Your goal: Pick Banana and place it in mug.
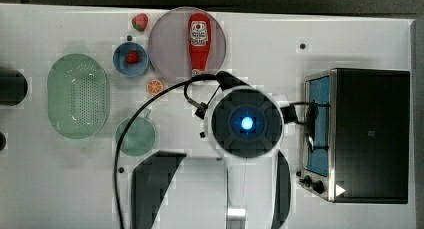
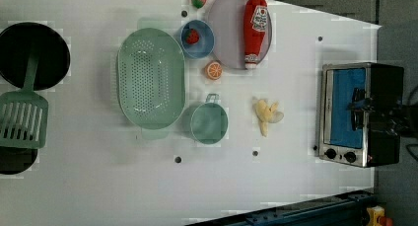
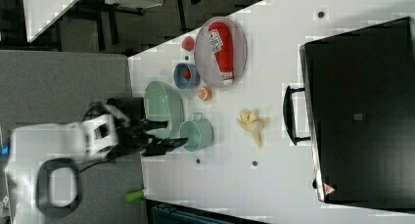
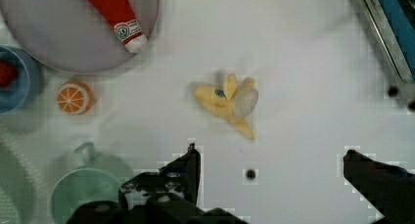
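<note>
The banana (image 4: 227,104) is a small pale-yellow peeled toy lying on the white table, just beyond my fingertips in the wrist view. My gripper (image 4: 271,158) hangs above the table, open wide, with nothing between its fingers. The banana (image 2: 266,115) lies to the right of the mug (image 2: 209,123) in the left view, between it and the toaster oven. The mug (image 4: 83,192) is a small round teal-green cup standing upright and empty. In the top view my arm (image 1: 246,123) covers the banana, and the mug (image 1: 136,136) sits to the top view's left of it.
A toaster oven (image 1: 370,134) stands at the top view's right. A ketchup bottle (image 2: 255,31) lies on a grey plate (image 2: 226,23). Near the mug are an orange slice (image 2: 213,70), a blue bowl (image 2: 204,46) and a green perforated basket (image 2: 150,78). A black pan (image 2: 32,53) and a green spatula (image 2: 22,117) lie at the left view's left.
</note>
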Controlling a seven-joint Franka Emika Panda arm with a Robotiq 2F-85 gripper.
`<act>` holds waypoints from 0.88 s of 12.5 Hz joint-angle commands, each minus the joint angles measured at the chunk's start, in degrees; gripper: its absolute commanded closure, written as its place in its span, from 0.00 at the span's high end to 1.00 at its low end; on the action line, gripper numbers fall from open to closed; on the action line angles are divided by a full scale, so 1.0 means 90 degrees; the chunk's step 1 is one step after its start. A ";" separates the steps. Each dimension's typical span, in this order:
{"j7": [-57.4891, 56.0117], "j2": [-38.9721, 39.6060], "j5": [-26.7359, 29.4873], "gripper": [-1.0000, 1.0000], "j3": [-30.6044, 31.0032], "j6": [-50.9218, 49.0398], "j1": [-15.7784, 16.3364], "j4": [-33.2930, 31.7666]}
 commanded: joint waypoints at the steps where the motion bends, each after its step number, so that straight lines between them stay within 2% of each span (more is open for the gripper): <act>1: -0.1805 0.0864 0.0032 1.00 0.0024 0.0415 -0.0023 0.0063; 5: -0.4481 0.1885 0.0032 1.00 0.0047 0.1337 -0.0023 -0.0161; 6: -0.4831 0.2087 0.0032 1.00 0.0048 0.1626 -0.0023 -0.0236; 11: -0.5176 0.3030 0.0022 1.00 0.0090 0.3253 -0.0018 -0.0799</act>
